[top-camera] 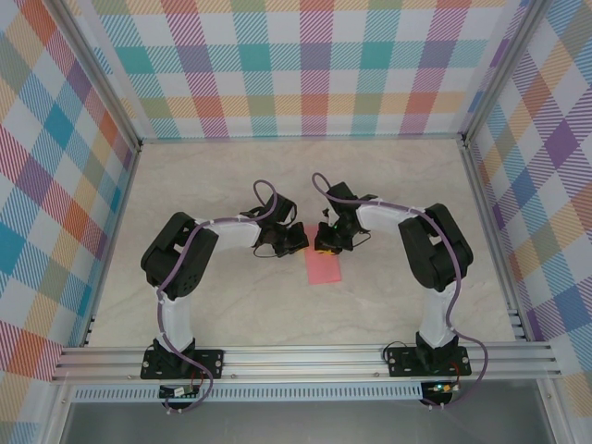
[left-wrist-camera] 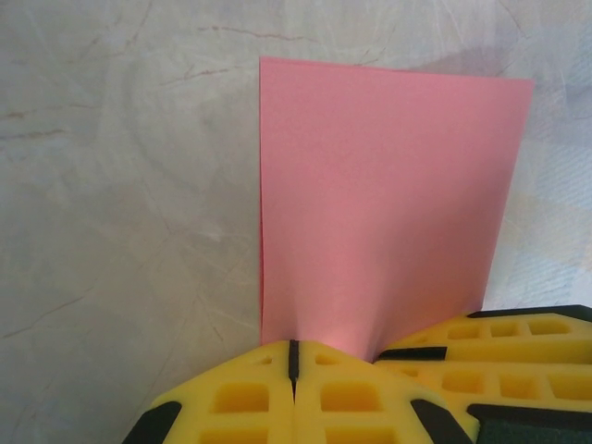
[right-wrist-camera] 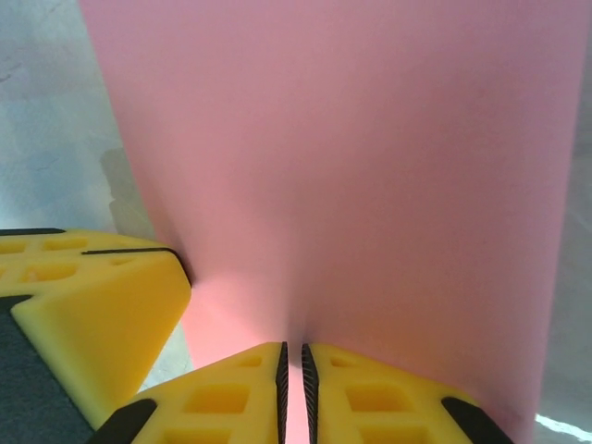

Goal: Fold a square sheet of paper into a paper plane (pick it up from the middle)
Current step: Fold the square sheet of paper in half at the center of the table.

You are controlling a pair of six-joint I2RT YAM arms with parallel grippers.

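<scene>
Seen from above, two robot arms bend inward over a pale marbled table (top-camera: 213, 185) enclosed by pastel plaid walls (top-camera: 314, 65). The left gripper (top-camera: 296, 239) and right gripper (top-camera: 326, 242) meet just beside each other at the middle. A salmon-pink sheet of paper (top-camera: 324, 269) lies on the table right below them; its far edge is hidden under the dark gripper bodies, so from above the grip itself cannot be made out. The left wrist camera shows that gripper's yellow fingers (left-wrist-camera: 240, 398) pressed together on the sheet's left edge, the paper puckering up at the seam, while the right gripper's fingertips (left-wrist-camera: 499, 338) are over the sheet's middle. A faint second line runs along the sheet's left edge; whether that is a fold cannot be told. In the right wrist camera the pink paper runs past the top of the frame, and the yellow fingers (right-wrist-camera: 370, 398) stand a thin slit apart, not yet clamped on the sheet, with pink showing between them.
</scene>
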